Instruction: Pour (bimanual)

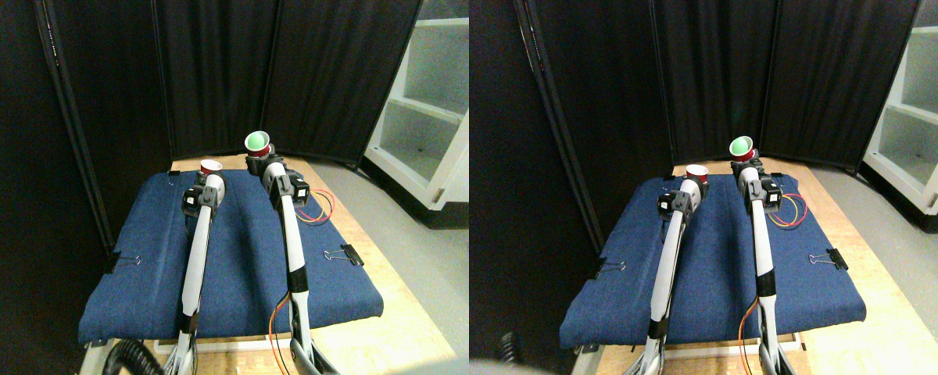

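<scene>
The scene is unevenly lit. Light falls from above and from the right, leaving the white shelf unit (426,101) pale and slightly washed out, and the wooden board (375,273) bright, almost bleached towards the bottom edge. The black curtains (219,78) behind and on the left swallow nearly all light, so their folds barely show. The blue cloth (234,258) is evenly lit, with soft shallow shadows along its creases. The pale manipulator limbs catch a mild sheen. Focus is soft overall, with fine grain in the dark areas. Straight lines bow near the edges, typical of a wide-angle lens. The bottom edge is blurred.
</scene>
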`<state>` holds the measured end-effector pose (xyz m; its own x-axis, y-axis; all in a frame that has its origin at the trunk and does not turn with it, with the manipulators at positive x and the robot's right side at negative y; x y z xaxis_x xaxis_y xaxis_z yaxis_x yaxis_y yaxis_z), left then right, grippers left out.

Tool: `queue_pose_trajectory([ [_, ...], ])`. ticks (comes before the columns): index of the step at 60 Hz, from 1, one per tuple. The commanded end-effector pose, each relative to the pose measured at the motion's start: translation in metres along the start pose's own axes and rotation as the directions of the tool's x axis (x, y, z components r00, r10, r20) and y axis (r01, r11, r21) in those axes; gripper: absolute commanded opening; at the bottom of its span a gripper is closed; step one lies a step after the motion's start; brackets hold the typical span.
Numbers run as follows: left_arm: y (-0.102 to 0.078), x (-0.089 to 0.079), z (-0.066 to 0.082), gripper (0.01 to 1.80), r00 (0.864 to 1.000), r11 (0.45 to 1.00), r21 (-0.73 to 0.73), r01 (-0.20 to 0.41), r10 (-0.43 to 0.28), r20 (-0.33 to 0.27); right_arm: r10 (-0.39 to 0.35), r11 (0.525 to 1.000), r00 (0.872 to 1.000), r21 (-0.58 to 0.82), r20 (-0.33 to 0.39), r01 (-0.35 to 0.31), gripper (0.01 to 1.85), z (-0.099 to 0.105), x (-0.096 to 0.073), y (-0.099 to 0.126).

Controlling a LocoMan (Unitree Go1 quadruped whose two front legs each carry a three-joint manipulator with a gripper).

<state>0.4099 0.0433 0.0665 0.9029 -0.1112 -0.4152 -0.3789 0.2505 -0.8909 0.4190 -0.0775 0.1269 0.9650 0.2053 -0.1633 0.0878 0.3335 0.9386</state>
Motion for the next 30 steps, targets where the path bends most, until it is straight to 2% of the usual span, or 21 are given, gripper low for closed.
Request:
queue_pose_trajectory([
  [1,-0.009,0.003,-0.004,0.33,1.000,1.000,-0.006,0.023,-0.023,0.009,0.022,1.000,1.000,-0.017,-0.012,-0.023,0.33,-0.002,0.009,0.012],
  [11,-0.013,0.004,-0.006,0.33,1.000,1.000,-0.003,0.026,-0.026,-0.002,0.025,0.998,0.999,-0.059,-0.032,-0.027,0.33,-0.005,0.014,0.017],
  [30,-0.021,-0.001,-0.012,0.33,0.999,0.999,0.017,0.042,-0.041,-0.020,-0.004,0.991,0.999,-0.132,-0.052,-0.003,0.33,-0.009,0.024,0.007],
])
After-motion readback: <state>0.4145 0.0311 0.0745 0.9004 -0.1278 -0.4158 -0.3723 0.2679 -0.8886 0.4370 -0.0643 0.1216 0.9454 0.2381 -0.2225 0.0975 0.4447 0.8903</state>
